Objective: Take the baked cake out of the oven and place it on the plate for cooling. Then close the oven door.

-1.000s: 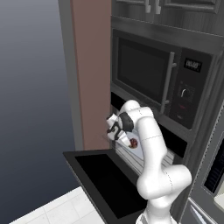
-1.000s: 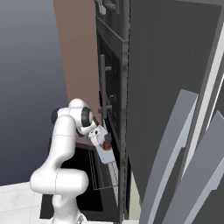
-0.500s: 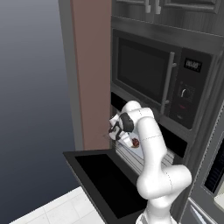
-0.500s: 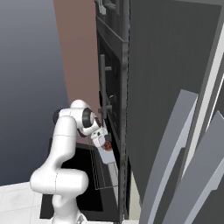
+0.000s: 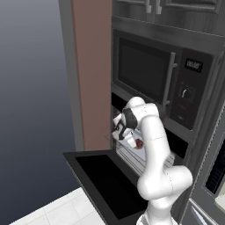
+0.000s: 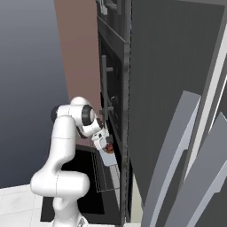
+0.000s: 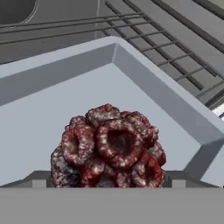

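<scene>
A: Cake [image 7: 108, 148] sat in a shallow pale tray [image 7: 175, 109] on the wire rack [image 7: 175, 48] inside the oven [image 5: 145, 151], whose door [image 5: 105, 180] hung folded down and open.

B: And the gripper [image 5: 119, 130]?

A: It was at the oven mouth, right above the cake. The cake filled the hand view's lower middle. Whether the jaws stood open or pressed on anything, I could not tell; the fingertips were hidden behind the cake. Nothing looked lifted.

B: How would it handle?

A: My guess: light, soft and crumbly. The top was lumpy, dark red rings with pale flecks, so a hard squeeze would likely crush or break it. It also looked free to slide on the smooth tray.

B: Where to take hold?

A: Low on two opposite sides, around the widest part, with gentle pressure. Gripping the knobbly top risked tearing pieces off.
</scene>
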Controlling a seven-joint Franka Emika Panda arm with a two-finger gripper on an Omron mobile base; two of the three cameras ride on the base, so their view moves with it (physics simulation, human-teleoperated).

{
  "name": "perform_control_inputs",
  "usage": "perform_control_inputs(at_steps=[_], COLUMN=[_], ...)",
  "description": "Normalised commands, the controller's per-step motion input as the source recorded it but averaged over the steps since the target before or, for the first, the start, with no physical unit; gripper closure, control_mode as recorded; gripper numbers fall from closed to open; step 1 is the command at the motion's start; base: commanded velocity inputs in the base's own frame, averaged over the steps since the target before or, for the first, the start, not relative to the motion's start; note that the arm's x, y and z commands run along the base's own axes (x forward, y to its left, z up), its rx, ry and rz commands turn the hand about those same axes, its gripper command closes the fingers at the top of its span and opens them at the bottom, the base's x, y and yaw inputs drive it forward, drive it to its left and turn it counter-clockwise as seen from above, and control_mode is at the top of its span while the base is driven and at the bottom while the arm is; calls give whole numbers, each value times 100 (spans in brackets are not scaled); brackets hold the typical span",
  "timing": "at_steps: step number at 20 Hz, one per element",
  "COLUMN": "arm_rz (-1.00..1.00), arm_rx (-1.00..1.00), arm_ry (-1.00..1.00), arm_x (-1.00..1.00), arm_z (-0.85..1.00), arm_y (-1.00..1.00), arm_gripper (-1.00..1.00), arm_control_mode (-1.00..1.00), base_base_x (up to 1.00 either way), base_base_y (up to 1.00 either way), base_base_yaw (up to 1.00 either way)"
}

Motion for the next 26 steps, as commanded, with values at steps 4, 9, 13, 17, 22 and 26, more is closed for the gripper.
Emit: perform_control_inputs(at_steps=[4,9,13,17,22,26], arm_rz=[0,2,5,6,7,6], arm_rx=[0,0,0,0,0,1], arm_ry=[-24,-25,-19,-11,-6,-4], arm_x=[-67,-67,-73,-73,-73,-63], arm_z=[29,20,19,31,50,79], arm_y=[22,33,52,68,74,59], arm_gripper=[100,100,100,100,100,100], arm_control_mode=[-100,-100,-100,-100,-100,-100], base_base_x=[0,0,0,0,0,0], base_base_y=[0,0,0,0,0,0], base_base_yaw=[0,0,0,0,0,0])
